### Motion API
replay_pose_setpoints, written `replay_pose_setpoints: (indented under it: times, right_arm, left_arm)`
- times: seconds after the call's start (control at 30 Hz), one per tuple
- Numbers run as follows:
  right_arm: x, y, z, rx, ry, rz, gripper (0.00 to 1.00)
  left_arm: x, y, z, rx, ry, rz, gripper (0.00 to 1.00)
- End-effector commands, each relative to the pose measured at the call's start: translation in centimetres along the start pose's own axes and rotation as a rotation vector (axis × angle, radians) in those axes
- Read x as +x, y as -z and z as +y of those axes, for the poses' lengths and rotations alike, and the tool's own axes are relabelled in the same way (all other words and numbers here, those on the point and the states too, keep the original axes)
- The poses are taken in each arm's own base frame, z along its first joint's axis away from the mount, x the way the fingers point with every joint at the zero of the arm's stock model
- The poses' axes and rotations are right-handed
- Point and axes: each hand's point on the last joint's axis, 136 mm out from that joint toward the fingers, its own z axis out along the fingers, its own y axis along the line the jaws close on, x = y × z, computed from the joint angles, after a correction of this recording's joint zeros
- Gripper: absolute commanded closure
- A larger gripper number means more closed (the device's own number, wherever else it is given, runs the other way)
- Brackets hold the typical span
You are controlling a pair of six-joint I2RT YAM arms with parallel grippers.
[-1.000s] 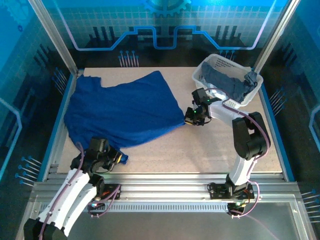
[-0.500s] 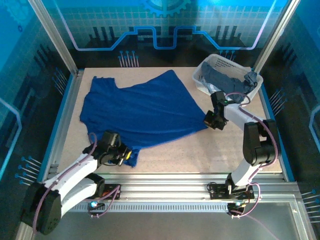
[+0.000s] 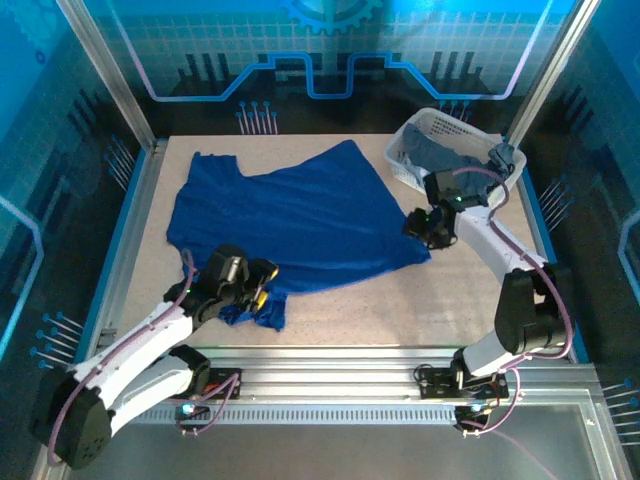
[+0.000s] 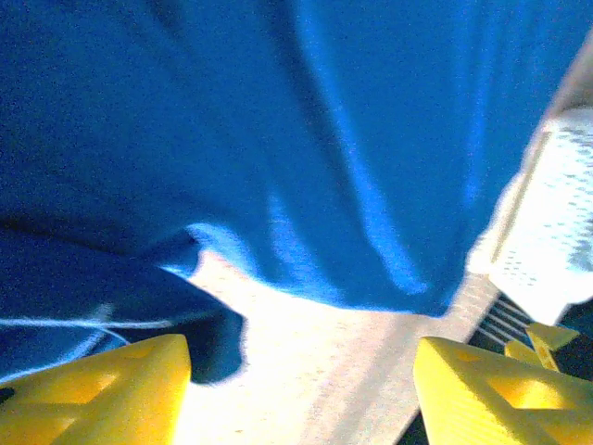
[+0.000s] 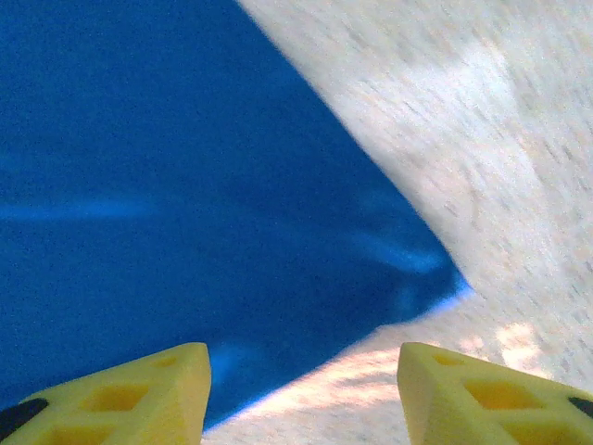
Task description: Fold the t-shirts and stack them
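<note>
Blue t-shirt (image 3: 290, 215): spread mostly flat on the speckled beige surface (image 3: 430, 300), from the centre out to 10 o'clock. Its near edge is bunched at 7 o'clock and one corner points to 3 o'clock.
Left tool (image 3: 258, 290): at 7 o'clock, over the bunched near edge of the blue t-shirt. Its yellow fingers (image 4: 93, 389) stand wide apart and empty. In the left wrist view, folds of blue cloth lie just ahead of them, with bare surface between.
Right tool (image 3: 420, 226): at 3 o'clock, beside the shirt's pointed corner. Its fingers (image 5: 120, 389) are spread and hold nothing. In the right wrist view, that corner lies flat just ahead of them.
Grey-blue t-shirts (image 3: 455, 165): heaped in the basket, with one hanging over its 3 o'clock rim.
Basket (image 3: 425, 125): white lattice plastic, at the 1 o'clock corner of the surface.
</note>
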Motion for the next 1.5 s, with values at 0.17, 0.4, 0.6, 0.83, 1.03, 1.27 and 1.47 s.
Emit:
replay_pose_setpoints:
  times: [0.17,0.4,0.6,0.83,1.03,1.27,1.47]
  right_arm:
    - [-5.6,-4.7,9.5,-0.121,0.17,-0.054,0.56]
    - [-12.3,-11.0,12.3,-0.141,0.073,-0.113,0.59]
    - [-17.5,-13.8,8.1,-0.102,-0.141,-0.134,0.58]
    - [-20.3,-13.1,1.7,-0.036,-0.321,-0.166,0.58]
    - [-20.6,-10.9,3.6,-0.131,-0.258,-0.162,0.58]
    - [-15.6,-5.2,8.0,-0.154,-0.111,-0.19,0.56]
    - [-8.5,-8.0,10.9,-0.173,0.006,-0.033,0.58]
  left_arm:
    - [-5.7,1.8,-3.3,0.059,0.059,-0.1,0.38]
    - [-10.7,1.5,-4.4,0.039,0.055,-0.17,0.39]
    - [-14.2,1.1,-2.4,-0.023,0.109,-0.212,0.39]
    - [-14.8,1.0,-2.7,-0.03,0.09,-0.213,0.4]
    - [-15.2,0.7,-2.0,-0.09,0.07,-0.221,0.4]
    - [-17.6,1.0,0.9,-0.321,0.097,-0.27,0.44]
    - [-20.2,-1.4,1.5,-0.396,0.133,-0.256,0.51]
